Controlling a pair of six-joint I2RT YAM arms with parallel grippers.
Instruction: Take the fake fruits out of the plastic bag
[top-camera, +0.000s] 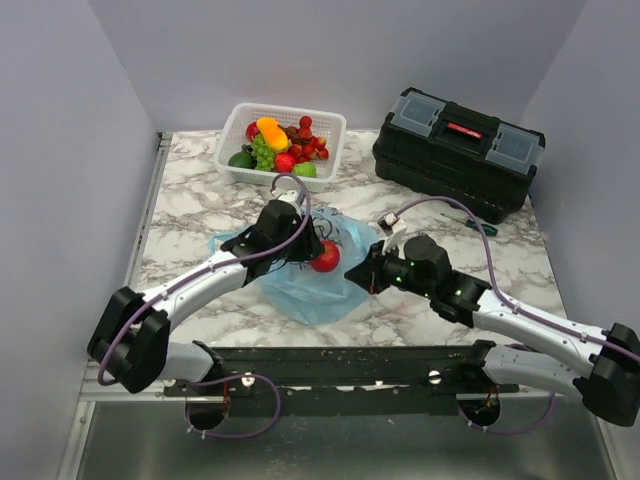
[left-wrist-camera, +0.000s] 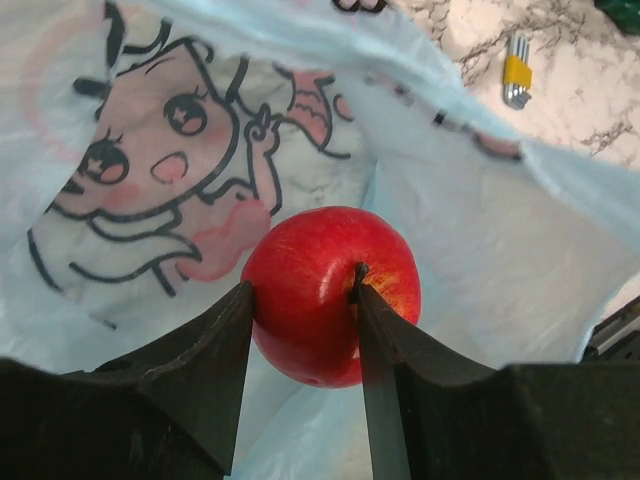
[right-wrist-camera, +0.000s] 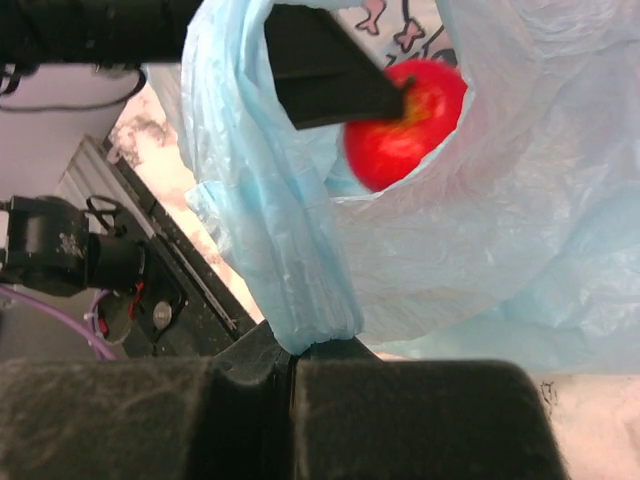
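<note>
Left fingers (left-wrist-camera: 372, 330) are closed about halfway and they've got the red apple (left-wrist-camera: 330, 295), one dark tip pressed to each side of it. Right fingers (right-wrist-camera: 310, 372) are shut tight, pinching a gathered fold at the edge of the plastic bag (right-wrist-camera: 270, 200). Wide view now: the marbled white-and-grey worktop (top-camera: 190, 215) carries everything. At its back right sits a black toolbox (top-camera: 458, 150) with a red latch. In the middle, between the two arms, lies the bag: light blue, thin and crumpled, with a pink-and-black cartoon girl printed on the wall behind the apple. The apple is right at the bag's open mouth, with blue film under it and curling up around it. Whether it's lifted clear of the film, I can't tell. At the back, left of the toolbox, the white lattice basket (top-camera: 232, 165) holds a heap of fake fruits (top-camera: 285, 150): a yellow-orange piece on top, green grapes, red berries and a dark green piece at the near left corner. A green-handled screwdriver (top-camera: 470, 222) lies just in front of the toolbox. Smallest of all, a silver-and-yellow tool (left-wrist-camera: 515, 80) rests on the marble just beyond the bag.
</note>
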